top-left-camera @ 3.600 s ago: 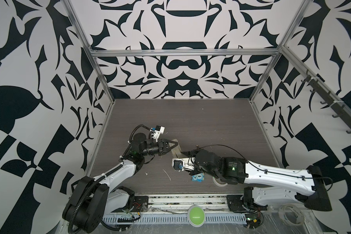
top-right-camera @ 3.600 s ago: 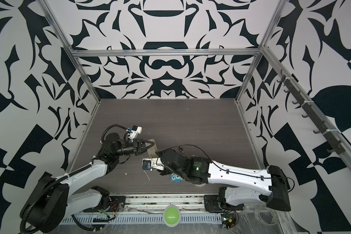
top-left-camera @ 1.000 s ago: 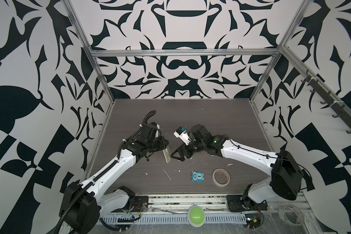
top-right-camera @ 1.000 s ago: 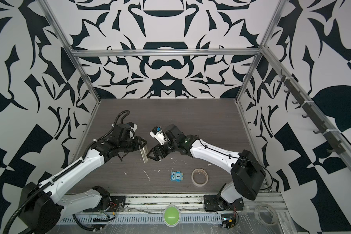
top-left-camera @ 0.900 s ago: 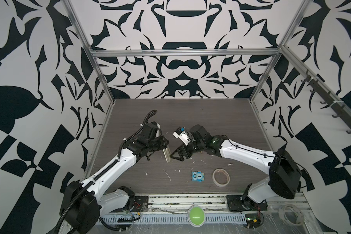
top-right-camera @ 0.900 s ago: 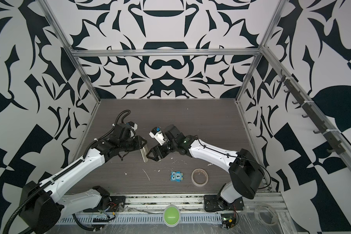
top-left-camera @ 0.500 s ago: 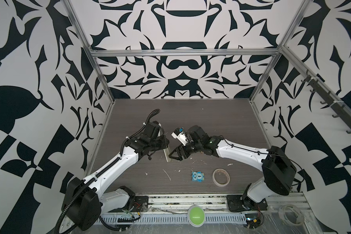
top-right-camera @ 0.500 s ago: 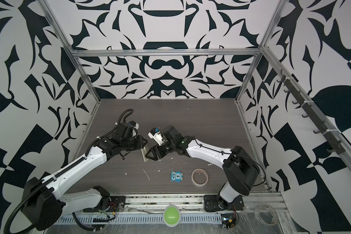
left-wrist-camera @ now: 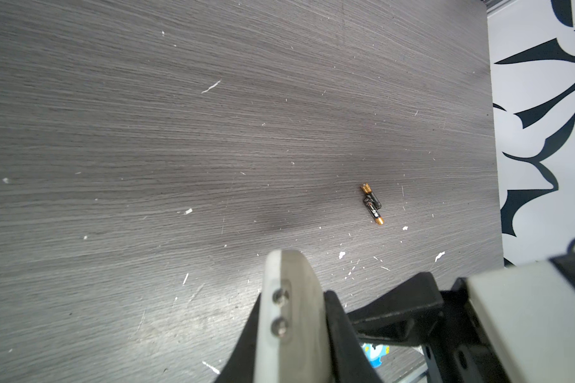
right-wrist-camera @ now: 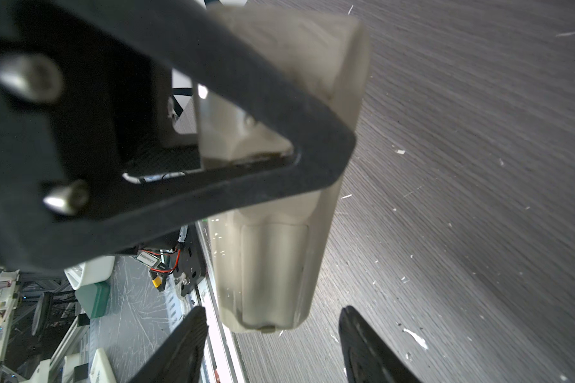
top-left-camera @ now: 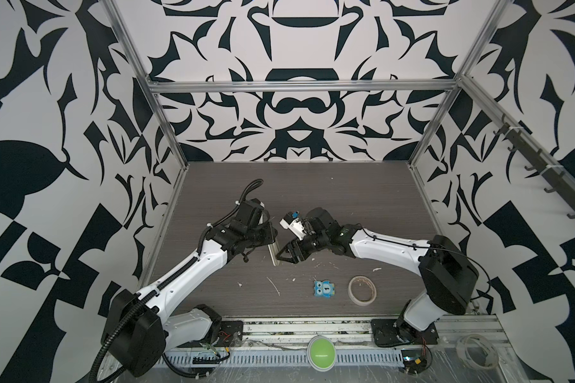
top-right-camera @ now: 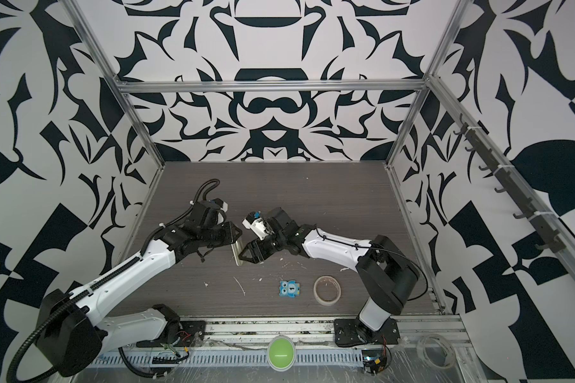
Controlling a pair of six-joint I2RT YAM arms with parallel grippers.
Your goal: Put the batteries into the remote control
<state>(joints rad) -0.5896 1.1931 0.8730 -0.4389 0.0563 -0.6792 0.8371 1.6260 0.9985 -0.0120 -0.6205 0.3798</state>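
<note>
Your left gripper (top-left-camera: 269, 239) stays clamped on the remote control (top-left-camera: 275, 254), held upright mid-table (top-left-camera: 346, 199). Your right gripper (top-left-camera: 287, 258) has narrowed since a second ago; its fingers (right-wrist-camera: 180, 346) flank the remote's lower end without touching. The batteries (left-wrist-camera: 371, 205) lie on open table toward the right wall

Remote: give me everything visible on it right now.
The remote is a slim off-white plastic bar, plain back toward the right wrist camera, with a rectangular battery-cover outline that looks closed. It hangs roughly upright over the table, clamped near its upper part by the left pincer. The open right pincer straddles its lower end, no contact visible.
</note>
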